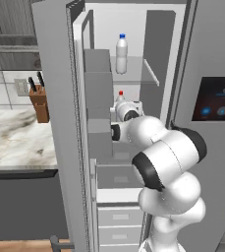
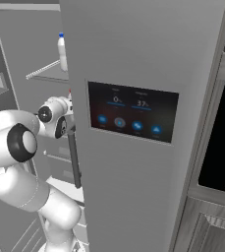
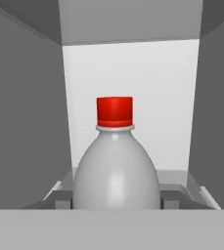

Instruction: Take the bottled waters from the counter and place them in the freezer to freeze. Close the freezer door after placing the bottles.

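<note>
Jaws are apart: in the hand view the fingertips are visible, one on each side of the bottle, and the red-capped bottle (image 3: 116, 161) stands upright dead centre, very close to the camera, its shoulders reaching toward both sides at 6 o'clock. Behind it, toward 12 o'clock, is the white back wall of the freezer (image 3: 133, 97), with grey side walls at 9 and 3 o'clock.

From the left base view, the hand (image 1: 126, 111) reaches into the open compartment, and the red cap (image 1: 120, 93) peeks out just above it at 12 o'clock. Whether the bottle rests on a shelf or is carried cannot be told. The second bottle, blue-capped (image 1: 121, 54), stands upright on a glass shelf (image 1: 143, 74) higher up, at 12 o'clock from the hand and well apart from it.

The freezer door (image 1: 55, 123) is swung wide open at 9 o'clock of the arm, its grey bins (image 1: 98, 93) facing inward. Beyond the door, at 9 o'clock, lies the marble worktop (image 1: 15, 138) with a brown knife block (image 1: 39, 103) at its back.

From the right base view, the blue-capped bottle (image 2: 62, 51) shows at 11 o'clock, partly hidden by the other door with its black display panel (image 2: 132, 112).
</note>
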